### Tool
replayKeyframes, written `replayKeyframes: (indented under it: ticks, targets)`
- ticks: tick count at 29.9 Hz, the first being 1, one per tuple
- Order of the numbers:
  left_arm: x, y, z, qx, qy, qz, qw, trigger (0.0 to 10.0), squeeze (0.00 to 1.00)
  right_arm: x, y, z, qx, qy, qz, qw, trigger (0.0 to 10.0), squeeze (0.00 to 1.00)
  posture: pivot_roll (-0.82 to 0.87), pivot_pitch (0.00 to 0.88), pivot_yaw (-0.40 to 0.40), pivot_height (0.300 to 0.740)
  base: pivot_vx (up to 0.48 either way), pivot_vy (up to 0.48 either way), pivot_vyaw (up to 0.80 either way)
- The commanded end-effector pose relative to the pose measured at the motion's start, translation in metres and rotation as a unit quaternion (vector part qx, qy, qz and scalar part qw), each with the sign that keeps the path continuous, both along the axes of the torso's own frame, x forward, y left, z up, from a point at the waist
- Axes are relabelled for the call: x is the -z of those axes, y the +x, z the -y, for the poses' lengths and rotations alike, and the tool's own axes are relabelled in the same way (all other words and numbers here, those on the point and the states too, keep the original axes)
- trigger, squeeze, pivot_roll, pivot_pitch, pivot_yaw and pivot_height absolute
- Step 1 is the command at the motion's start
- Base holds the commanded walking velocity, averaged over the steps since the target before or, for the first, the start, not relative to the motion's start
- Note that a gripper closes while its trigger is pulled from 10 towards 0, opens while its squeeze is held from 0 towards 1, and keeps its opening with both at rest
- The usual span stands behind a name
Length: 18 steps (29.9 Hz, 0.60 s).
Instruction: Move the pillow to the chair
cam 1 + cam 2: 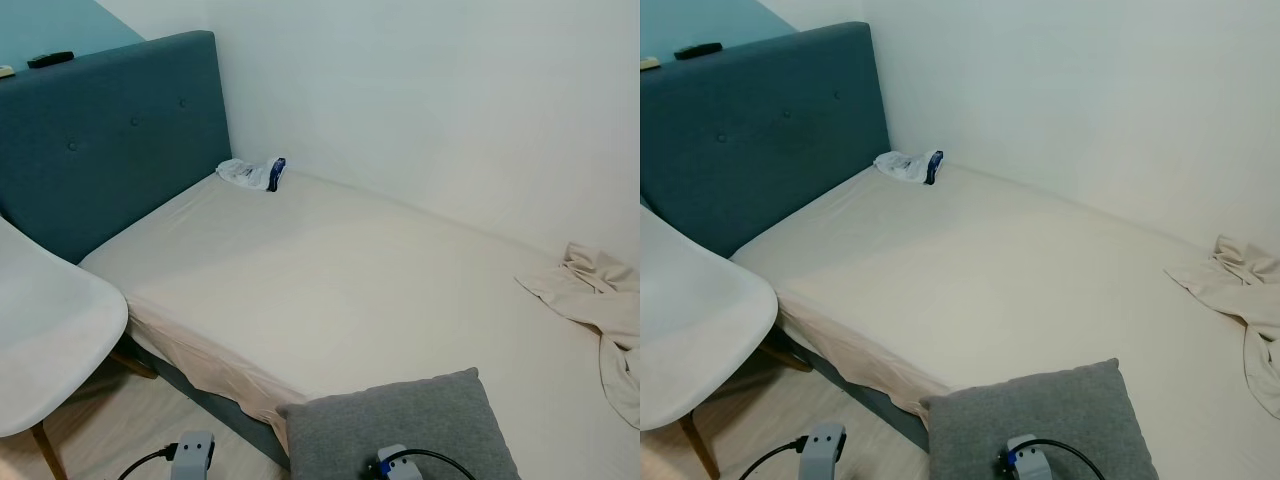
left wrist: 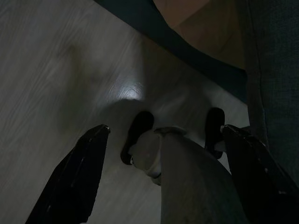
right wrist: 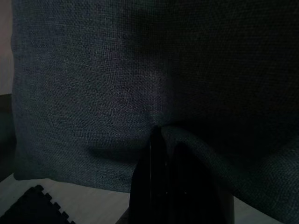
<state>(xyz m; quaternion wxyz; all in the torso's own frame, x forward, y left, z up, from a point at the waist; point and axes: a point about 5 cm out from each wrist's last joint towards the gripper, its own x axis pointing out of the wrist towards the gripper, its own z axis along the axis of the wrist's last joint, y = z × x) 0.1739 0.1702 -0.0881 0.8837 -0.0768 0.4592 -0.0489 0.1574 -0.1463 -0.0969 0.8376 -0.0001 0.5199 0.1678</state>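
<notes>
Right gripper (image 3: 161,140): fingers pinched onto the grey pillow (image 1: 400,425), fabric bunched between them.
Left gripper (image 2: 163,154): fingers spread apart, over the wooden floor (image 2: 51,70).
Pillow: at bed (image 1: 330,290) near edge.
Chair (image 1: 45,340): white, left of bed.

i am standing in a bedroom of a home: a bed (image 1: 330,290) with a cream fitted sheet sits in the corner against white and teal walls, backed by a teal buttoned headboard (image 1: 110,140). a crumpled cream blanket (image 1: 595,310) lies on it, and a white chair (image 1: 50,340) stands beside it on pale wood flooring (image 1: 110,430).
</notes>
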Motion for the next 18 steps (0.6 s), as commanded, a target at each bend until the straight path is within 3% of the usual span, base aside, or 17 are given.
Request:
replayKeyframes:
  ticks: [1,6,10,18]
  targets:
    - [0.001,-0.002,0.0,0.012,0.006,-0.003,1.0,10.0,0.0,-0.003,0.007,-0.006,-0.009,0.003,0.007,1.0,10.0,0.0,0.11,0.0,-0.052,0.74,0.0,-0.48,0.67]
    - [0.001,-0.002,0.001,0.006,0.0,-0.004,1.0,10.0,0.0,-0.003,0.008,-0.006,-0.008,0.002,0.008,1.0,10.0,0.0,0.11,0.0,-0.052,0.74,0.0,-0.48,0.67]
    - [0.001,-0.002,-0.002,-0.028,-0.011,-0.003,1.0,10.0,0.0,-0.003,0.007,-0.003,-0.008,0.001,0.008,1.0,10.0,0.0,0.11,0.0,-0.053,0.74,0.0,0.0,0.67]
    - [0.001,-0.003,-0.002,-0.03,-0.011,-0.006,0.999,10.0,0.0,-0.004,0.007,0.007,-0.01,0.005,0.01,1.0,10.0,0.0,0.12,0.0,-0.055,0.74,0.0,0.0,0.67]
